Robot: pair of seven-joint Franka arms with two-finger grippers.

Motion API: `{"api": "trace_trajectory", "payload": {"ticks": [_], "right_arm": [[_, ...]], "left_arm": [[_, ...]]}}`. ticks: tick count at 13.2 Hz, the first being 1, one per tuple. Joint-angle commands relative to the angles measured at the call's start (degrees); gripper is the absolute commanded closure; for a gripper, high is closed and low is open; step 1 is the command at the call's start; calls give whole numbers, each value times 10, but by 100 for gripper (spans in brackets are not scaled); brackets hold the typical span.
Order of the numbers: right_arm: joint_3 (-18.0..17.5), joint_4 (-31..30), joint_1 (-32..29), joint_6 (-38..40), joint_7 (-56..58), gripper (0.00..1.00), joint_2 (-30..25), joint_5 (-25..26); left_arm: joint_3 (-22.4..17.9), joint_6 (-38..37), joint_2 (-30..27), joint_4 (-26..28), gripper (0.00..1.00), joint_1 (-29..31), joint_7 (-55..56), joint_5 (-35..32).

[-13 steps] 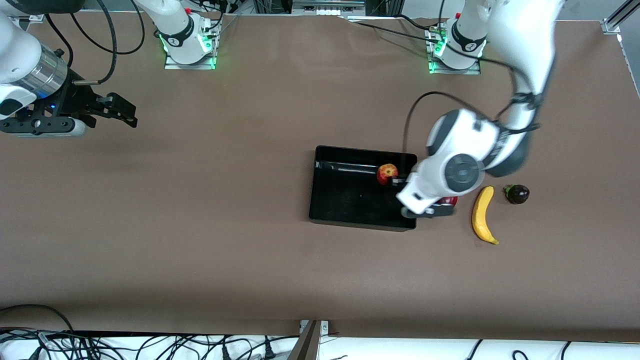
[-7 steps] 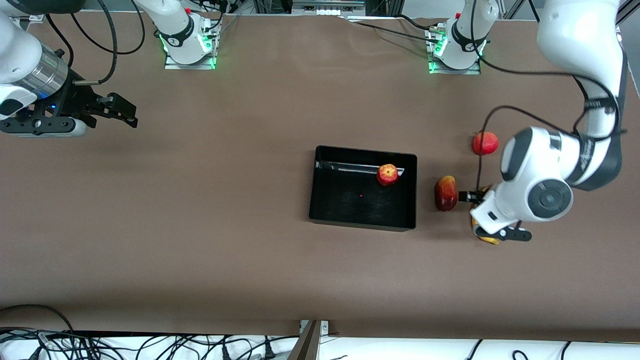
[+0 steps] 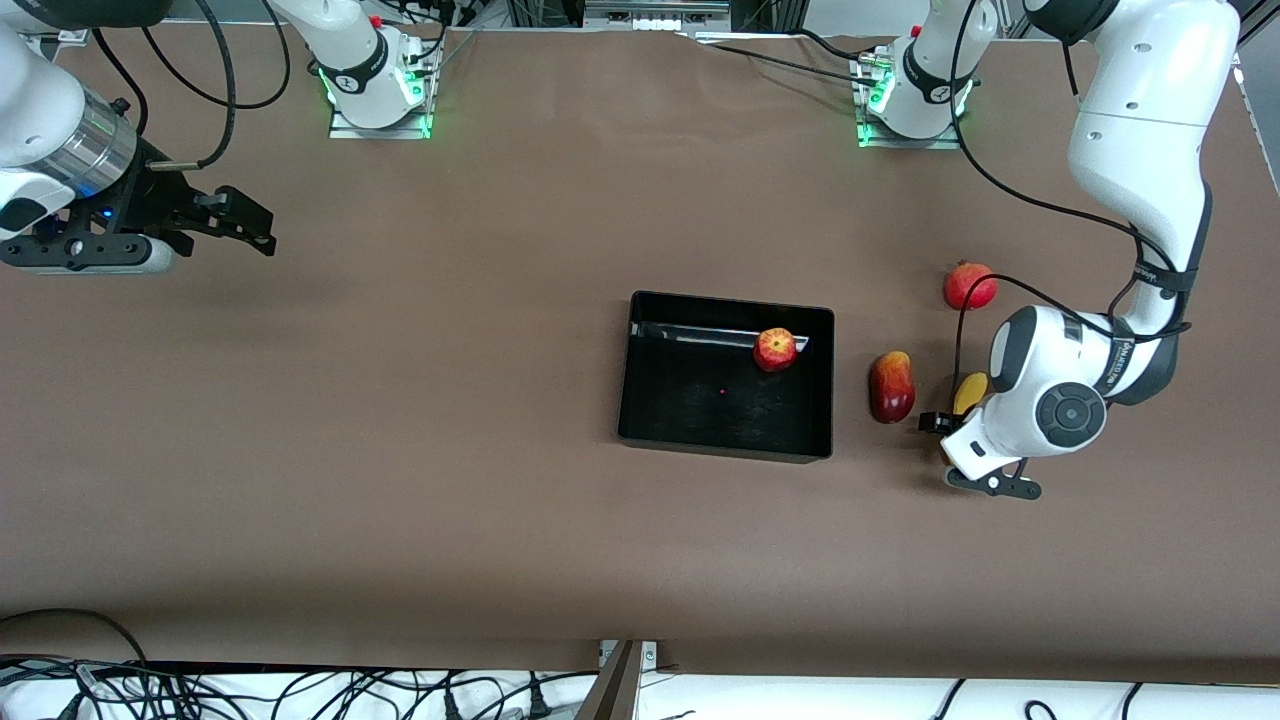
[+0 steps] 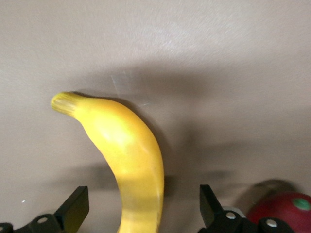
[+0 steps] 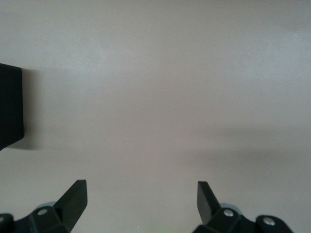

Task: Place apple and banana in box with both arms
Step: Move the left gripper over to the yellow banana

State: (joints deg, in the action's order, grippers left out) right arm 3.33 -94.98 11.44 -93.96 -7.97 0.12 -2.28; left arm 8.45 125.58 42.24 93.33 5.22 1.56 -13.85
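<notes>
1. Apple (image 3: 775, 349): in box (image 3: 650, 420), by its wall toward the left arm's end.
2. Banana (image 4: 127, 160): on table, between spread fingers of left gripper (image 4: 141, 211), ungrasped.
3. Right gripper (image 3: 235, 222): waits spread wide near the right arm's table edge.

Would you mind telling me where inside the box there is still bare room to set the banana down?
The apple sits in the box against the wall nearest the robots' bases, at the left arm's end. The remaining floor is bare. Outside it is crowded: mango, pomegranate and banana, with the open left gripper straddling the banana.
</notes>
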Motion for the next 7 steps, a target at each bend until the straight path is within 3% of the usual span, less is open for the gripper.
{"api": "trace_trajectory", "payload": {"ticks": [1, 2, 3, 7], "right_arm": [[-2, -3, 1, -4, 1, 0, -6, 8], [-2, -2, 1, -4, 2, 0, -6, 8], [-2, -1, 1, -4, 5, 0, -6, 8], [-1, 2, 0, -7, 6, 0, -6, 18]], "left_arm": [[8, 6, -11, 18, 68, 19, -12, -10], [9, 5, -11, 19, 92, 20, -13, -8], [9, 5, -11, 19, 100, 19, -13, -7], [16, -27, -23, 5, 100, 20, -14, -5]]}}
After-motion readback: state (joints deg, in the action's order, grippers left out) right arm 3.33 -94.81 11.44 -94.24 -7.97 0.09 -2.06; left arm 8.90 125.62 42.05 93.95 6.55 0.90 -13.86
